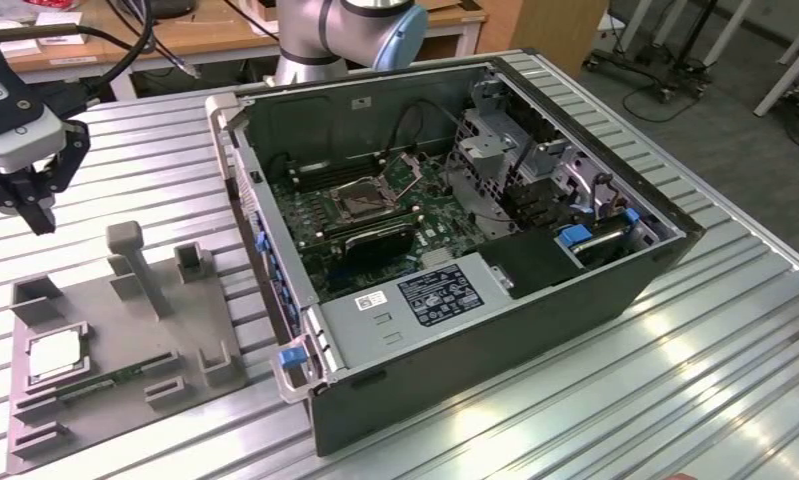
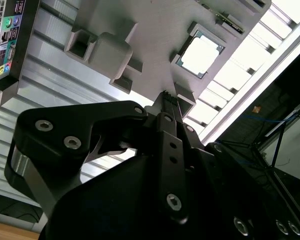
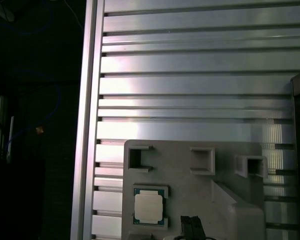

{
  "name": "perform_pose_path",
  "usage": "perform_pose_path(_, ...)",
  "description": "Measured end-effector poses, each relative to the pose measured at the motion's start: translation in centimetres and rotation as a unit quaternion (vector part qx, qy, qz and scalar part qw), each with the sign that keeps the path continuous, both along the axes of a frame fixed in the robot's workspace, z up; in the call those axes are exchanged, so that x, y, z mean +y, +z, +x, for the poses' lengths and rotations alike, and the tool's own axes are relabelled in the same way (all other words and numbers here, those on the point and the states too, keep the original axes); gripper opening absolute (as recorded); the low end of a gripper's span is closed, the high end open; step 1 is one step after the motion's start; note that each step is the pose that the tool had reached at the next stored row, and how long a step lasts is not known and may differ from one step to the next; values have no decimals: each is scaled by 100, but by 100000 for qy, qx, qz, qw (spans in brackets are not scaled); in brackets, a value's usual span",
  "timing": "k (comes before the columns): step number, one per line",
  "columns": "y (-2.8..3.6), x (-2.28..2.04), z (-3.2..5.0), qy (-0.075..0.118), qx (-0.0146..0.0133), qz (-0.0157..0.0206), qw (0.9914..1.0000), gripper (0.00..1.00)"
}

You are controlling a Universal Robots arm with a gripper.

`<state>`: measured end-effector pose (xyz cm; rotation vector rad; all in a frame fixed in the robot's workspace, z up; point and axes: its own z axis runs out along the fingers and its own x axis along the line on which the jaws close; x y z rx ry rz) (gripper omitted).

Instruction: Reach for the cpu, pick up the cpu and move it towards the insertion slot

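The cpu point(image 1: 55, 352) is a small silvery square chip lying flat in a recess of a grey fixture plate point(image 1: 119, 330) at the exterior view's left. Both wrist views show it too, as the cpu point(image 2: 200, 47) and the cpu point(image 3: 149, 206). My gripper point(image 1: 36, 215) hangs above the table, well above the far end of the fixture and apart from the chip. Its dark fingers point(image 2: 166, 100) look pressed together with nothing between them; their tips point(image 3: 191, 227) hang well away from the chip. The insertion slot point(image 1: 368, 197) is a shiny square socket on the green motherboard inside the open computer case.
The open computer case point(image 1: 506, 330) lies on its side on the ribbed metal table point(image 1: 693, 400). Upright posts point(image 1: 130, 255) rise from the grey fixture, and a thin green memory stick point(image 1: 112, 380) lies near the chip. A desk with cables stands behind.
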<state>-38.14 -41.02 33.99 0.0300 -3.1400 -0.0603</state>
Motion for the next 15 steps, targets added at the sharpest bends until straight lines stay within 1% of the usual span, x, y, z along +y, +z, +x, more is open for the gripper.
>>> perform_pose_path(5, -10, 0, 0, -2, -16, 23, 100000, 11)
perform_pose_path(10, -56, -3, -1, -2, -2, 16, 100000, 11)
perform_pose_path(15, -83, -10, -12, 6, -6, 15, 100000, 11)
